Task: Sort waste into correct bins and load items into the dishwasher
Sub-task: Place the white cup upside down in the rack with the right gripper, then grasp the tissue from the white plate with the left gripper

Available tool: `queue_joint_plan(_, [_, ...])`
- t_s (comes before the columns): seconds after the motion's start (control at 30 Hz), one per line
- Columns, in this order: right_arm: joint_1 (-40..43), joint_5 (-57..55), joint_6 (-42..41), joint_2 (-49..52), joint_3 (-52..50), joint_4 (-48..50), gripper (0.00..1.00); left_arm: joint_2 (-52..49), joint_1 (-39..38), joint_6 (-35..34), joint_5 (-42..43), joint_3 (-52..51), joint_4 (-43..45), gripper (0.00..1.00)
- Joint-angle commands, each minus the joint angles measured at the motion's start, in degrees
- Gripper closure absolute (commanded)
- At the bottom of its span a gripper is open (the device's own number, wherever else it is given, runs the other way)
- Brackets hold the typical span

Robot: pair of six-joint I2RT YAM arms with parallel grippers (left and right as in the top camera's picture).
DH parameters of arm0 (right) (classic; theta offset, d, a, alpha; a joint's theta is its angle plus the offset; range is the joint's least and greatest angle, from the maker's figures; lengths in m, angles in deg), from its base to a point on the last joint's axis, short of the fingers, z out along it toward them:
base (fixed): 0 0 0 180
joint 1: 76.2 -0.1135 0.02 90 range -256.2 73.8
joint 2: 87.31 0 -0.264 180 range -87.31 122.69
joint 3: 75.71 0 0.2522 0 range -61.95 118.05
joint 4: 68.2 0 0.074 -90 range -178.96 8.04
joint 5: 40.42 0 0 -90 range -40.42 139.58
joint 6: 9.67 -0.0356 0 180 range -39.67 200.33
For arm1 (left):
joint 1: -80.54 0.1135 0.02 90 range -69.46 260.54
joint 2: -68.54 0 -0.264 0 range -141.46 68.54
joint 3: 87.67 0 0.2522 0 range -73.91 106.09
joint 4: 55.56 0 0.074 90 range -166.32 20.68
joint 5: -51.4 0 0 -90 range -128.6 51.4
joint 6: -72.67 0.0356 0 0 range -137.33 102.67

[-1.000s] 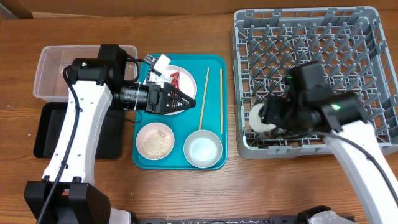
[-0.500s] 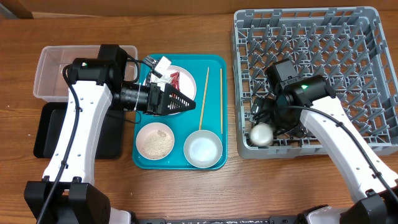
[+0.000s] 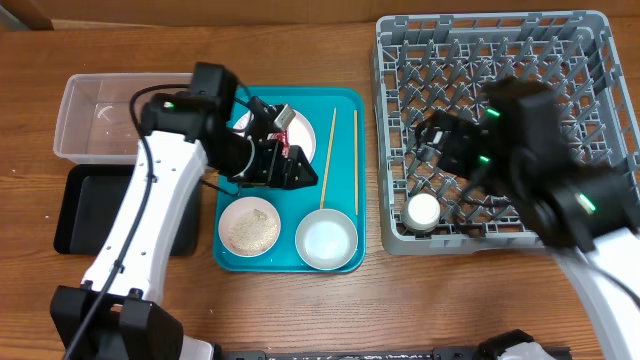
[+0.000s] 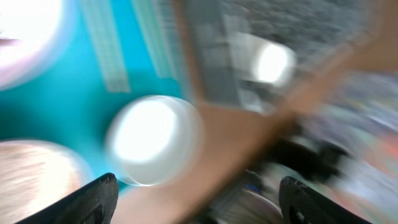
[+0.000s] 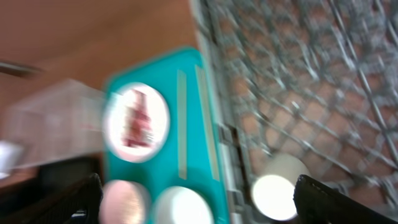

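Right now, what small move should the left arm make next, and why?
Probably lower the left gripper onto the red wrapper. It hovers open and empty above the teal tray, and the wrapper lies on the small plate, not yet binned.

Plain brown wood-grain table [image 3: 300,308] under even light.
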Motion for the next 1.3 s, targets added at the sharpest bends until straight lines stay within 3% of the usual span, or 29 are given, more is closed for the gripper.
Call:
queue_joint_plan(0.0, [-0.13, 1.01, -0.22, -4.37, 0.92, 0.31, 0.0, 0.66, -2.29, -15.74, -31.45, 0.63, 4.76, 0.15])
queue_joint_plan(0.13, [-0.13, 2.4, -0.22, -6.43, 0.92, -1.07, 0.0, -1.49, -3.93, -15.8, -43.6, 0.63, 13.49, 0.11])
queue_joint_plan(0.63, [-0.13, 4.07, -0.22, -3.69, 0.81, -5.84, 0.0, -22.97, -2.99, -16.9, -44.65, 0.66, 30.6, 0.21])
queue_joint_plan(0.73, [-0.13, 4.07, -0.24, -3.72, 0.81, -5.9, 0.0, -25.35, -2.99, -18.29, -44.61, 0.66, 32.39, 0.33])
queue_joint_plan(0.8, [-0.13, 4.04, -0.22, -3.72, 0.81, -6.19, 0.0, -25.97, -2.99, -18.43, -44.63, 0.66, 33.03, 0.47])
queue_joint_plan(0.87, [-0.13, 4.02, -0.22, -3.72, 0.81, -6.32, 0.0, -25.92, -2.97, -18.4, -44.65, 0.66, 33.05, 0.69])
queue_joint_plan(0.9, [-0.13, 4.0, -0.22, -3.72, 0.81, -6.36, 0.0, -25.73, -2.97, -18.4, -44.59, 0.79, 32.83, 0.9])
queue_joint_plan(0.93, [-0.13, 4.0, -0.22, -3.72, 0.81, -6.4, 0.0, -25.55, -2.97, -18.4, -44.57, 1.11, 32.33, 0.96])
queue_joint_plan(1.27, [-0.13, 3.98, -0.22, -3.72, 0.81, -6.45, 0.0, -23.12, -3.04, -18.51, -42.25, 16.26, 15.19, 0.96])
